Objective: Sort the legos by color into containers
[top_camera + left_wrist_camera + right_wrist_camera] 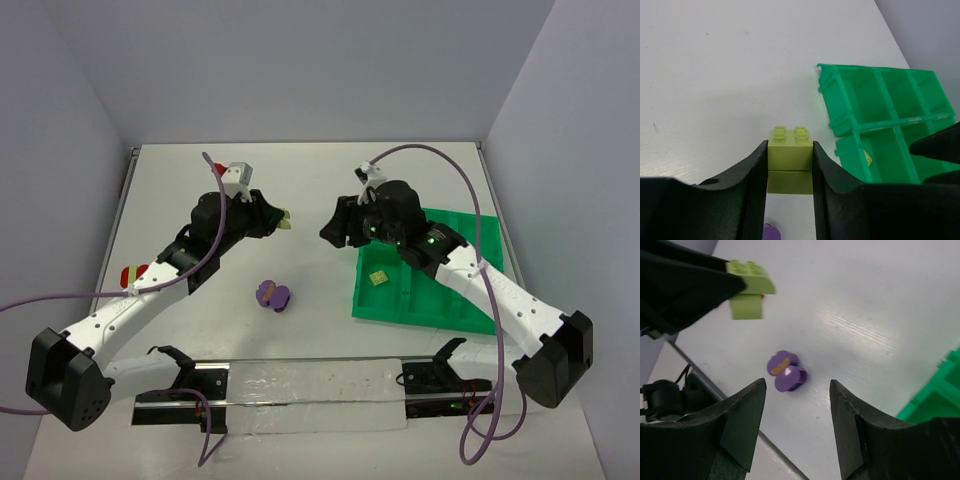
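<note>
Yellow-green brick (790, 145): pale, four studs on top, held above the table (300, 180).
Left gripper (790, 162): pinching that brick by its sides.
Right gripper (797, 387): fingers spread, nothing between them.
Purple lego (272, 295): rounded, lying on the table between the arms.
Green tray (358, 290): one small yellowish piece (378, 278) inside.

On the white flat worktop (300, 170), the bright green plastic compartment tray (395, 305) lies at 4 o'clock from centre. The purple rounded plastic brick (272, 294) lies at 7 o'clock from centre, well apart from the tray. The pale yellow-green studded plastic brick (286, 222) sits between the left jaws, at 12 o'clock from the purple brick. A small yellow plastic piece (378, 278) lies in a compartment at the tray's 9 o'clock edge.
</note>
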`<state>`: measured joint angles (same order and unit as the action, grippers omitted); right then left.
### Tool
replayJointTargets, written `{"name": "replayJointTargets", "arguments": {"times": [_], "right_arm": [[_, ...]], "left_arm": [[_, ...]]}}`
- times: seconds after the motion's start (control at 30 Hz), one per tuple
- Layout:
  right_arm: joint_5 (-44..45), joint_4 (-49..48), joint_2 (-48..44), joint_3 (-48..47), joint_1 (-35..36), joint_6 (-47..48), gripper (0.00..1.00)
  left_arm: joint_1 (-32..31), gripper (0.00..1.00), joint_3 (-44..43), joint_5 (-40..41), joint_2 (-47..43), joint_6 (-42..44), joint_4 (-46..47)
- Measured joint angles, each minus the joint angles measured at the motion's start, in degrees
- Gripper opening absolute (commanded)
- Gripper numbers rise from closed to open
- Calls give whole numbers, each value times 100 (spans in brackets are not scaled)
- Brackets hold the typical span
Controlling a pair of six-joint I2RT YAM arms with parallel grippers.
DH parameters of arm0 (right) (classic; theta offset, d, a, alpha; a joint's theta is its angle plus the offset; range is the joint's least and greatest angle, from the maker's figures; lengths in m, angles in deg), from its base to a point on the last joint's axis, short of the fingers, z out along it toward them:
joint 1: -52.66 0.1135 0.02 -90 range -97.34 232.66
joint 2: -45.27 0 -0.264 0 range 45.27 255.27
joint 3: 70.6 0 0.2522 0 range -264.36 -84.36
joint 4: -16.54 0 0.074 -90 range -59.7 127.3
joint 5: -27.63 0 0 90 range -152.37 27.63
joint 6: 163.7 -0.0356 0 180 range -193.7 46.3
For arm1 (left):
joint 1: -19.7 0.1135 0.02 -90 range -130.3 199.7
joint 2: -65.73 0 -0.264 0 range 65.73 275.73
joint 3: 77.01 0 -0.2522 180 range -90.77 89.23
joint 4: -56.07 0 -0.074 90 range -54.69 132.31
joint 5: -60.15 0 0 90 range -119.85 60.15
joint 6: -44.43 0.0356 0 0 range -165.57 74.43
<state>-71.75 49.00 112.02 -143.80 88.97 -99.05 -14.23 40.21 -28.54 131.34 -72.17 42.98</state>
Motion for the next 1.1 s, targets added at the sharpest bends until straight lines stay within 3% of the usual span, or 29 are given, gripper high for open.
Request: {"name": "replayJointTargets", "arguments": {"times": [0.27,0.57,1.1], "right_arm": [[-387,-306,612,-395,349,89,80],[-321,-414,1339,-886,469,-111,78],[-455,-693,2272,-1289,469,-575,68]], "left_arm": [[0,0,1,275,45,-747,132],[0,0,1,628,286,-1399,117],[0,0,1,692,283,-1494,118]]}}
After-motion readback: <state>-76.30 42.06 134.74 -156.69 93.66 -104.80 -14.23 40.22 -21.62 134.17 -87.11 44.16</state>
